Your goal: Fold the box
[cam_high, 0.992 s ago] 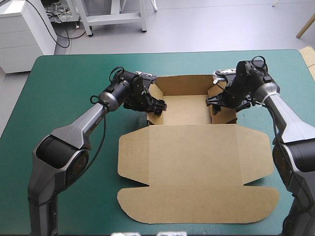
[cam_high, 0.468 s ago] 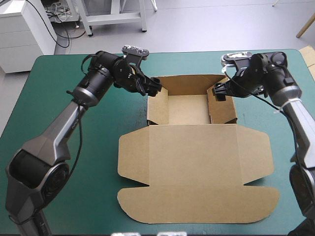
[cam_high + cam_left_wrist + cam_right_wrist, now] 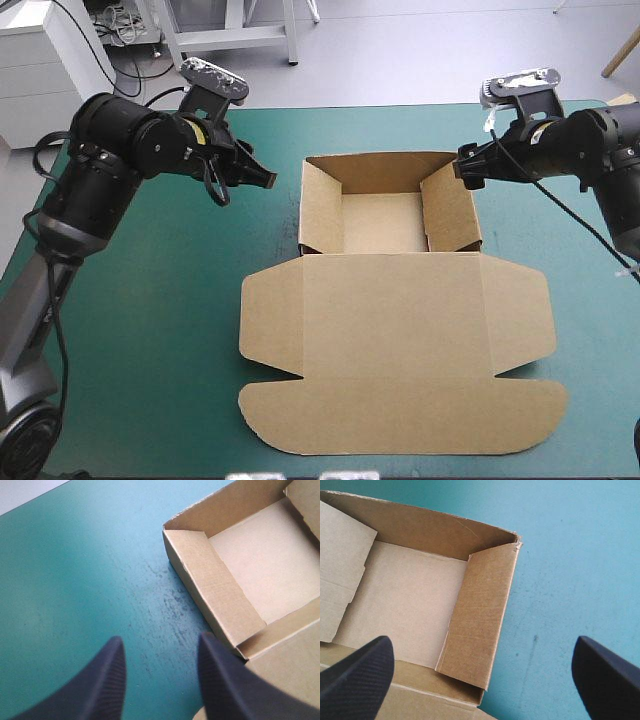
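The brown box (image 3: 380, 222) lies on the teal-green cover as an open tray with its walls raised. Its lid (image 3: 400, 340) lies flat toward the table's front edge. My left gripper (image 3: 260, 177) hangs above the cover, left of the tray's left wall and apart from it. In the left wrist view its gripper (image 3: 161, 640) is open, with only cover between the fingers and the box (image 3: 260, 575) ahead and beside it. My right gripper (image 3: 466, 167) hovers over the tray's far right corner. In the right wrist view that gripper (image 3: 481, 645) is wide open above the box (image 3: 410, 590), holding nothing.
The teal-green cover (image 3: 150, 330) shows on both sides of the box and beyond its far wall. The lid's curved flap reaches close to the table's front edge. A pale brown edge (image 3: 628, 112) shows past the table's far right corner.
Both arms have risen and drawn outward from the tray's side walls, the left far to the left. The left fingers have come closer together, and the right fingers stand wider apart.
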You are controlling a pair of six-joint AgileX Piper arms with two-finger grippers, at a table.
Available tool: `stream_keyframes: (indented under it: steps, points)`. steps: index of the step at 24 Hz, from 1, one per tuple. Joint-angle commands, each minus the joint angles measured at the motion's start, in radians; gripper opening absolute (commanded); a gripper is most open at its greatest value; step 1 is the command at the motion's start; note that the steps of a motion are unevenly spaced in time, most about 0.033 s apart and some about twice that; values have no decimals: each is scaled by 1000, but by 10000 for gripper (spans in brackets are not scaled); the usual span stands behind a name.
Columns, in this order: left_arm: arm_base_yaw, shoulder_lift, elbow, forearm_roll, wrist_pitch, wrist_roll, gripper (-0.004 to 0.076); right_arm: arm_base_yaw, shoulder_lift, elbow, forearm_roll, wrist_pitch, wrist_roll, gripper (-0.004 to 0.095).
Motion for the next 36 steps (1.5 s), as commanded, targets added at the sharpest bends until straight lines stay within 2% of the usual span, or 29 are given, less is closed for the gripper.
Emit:
stream_keyframes:
  steps: [1,6,10,14,18,20,24,32,34,36]
  points:
    - [-7,-99,30,5,22,22,1,1,-35,-28,-17,-54,-10,885]
    - [-7,-185,166,13,22,56,-8,1,-29,-24,-17,-54,-10,885]
    - [-7,-265,366,13,11,56,-8,1,-9,-24,-17,-48,-10,885]
    - [-7,-333,619,11,-59,-3,-8,1,53,-24,-13,-48,-10,885]
    - [-7,-405,874,2,-187,-54,-8,1,167,-24,-13,-47,-10,885]
    - [-7,-421,955,2,-202,-56,-8,1,222,-24,-13,-60,-10,885]
    - [-7,-429,1035,2,-199,-101,-8,1,332,-24,-4,-62,-10,885]
    - [-7,-454,1046,5,-203,-107,-8,1,407,-24,12,-70,-10,873]
    - [-7,-462,1046,5,-203,-107,-8,1,407,-24,12,-70,-10,822]
    - [-7,-470,1046,5,-203,-107,-8,1,407,-24,12,-68,-6,704]
